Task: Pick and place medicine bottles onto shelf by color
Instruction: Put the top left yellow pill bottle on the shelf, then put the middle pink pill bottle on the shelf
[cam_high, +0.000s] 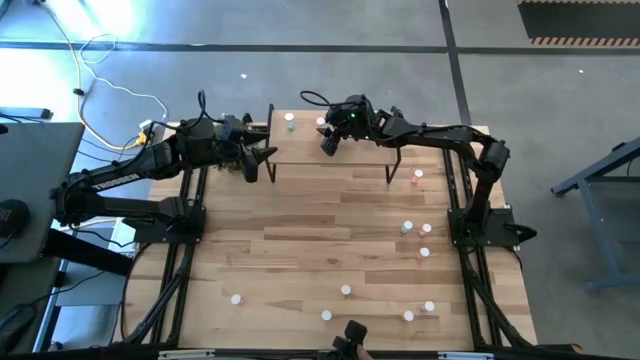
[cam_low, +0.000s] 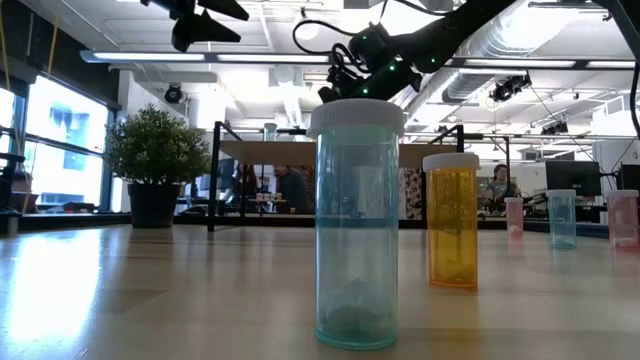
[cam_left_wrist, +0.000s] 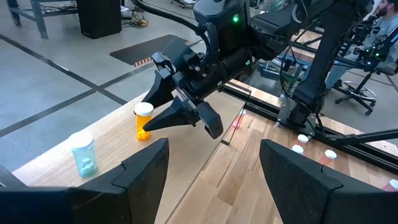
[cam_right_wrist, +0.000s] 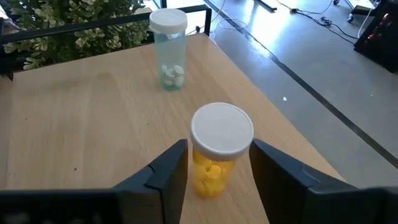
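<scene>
The right pincer (cam_high: 327, 143) is hovering over the shelf (cam_high: 350, 160), and its fingers are standing parted on either side of the orange medicine bottle (cam_right_wrist: 214, 155). In the right wrist view the white cap is sitting squarely between the two fingers with daylight on both sides, so nothing is being clamped: the bottle is standing upright on the shelf board on its own base, long axis vertical. A pale green bottle (cam_right_wrist: 168, 48) is standing upright farther along the same board, well apart from the orange one.

The left pincer (cam_high: 262, 160) is waiting at the shelf's left end, fingers spread and carrying nothing.

The rest of the bottles are scattered on the bench (cam_high: 300, 250), mostly toward the right arm's side, so that arm looks the nearer one for the next pick.
</scene>
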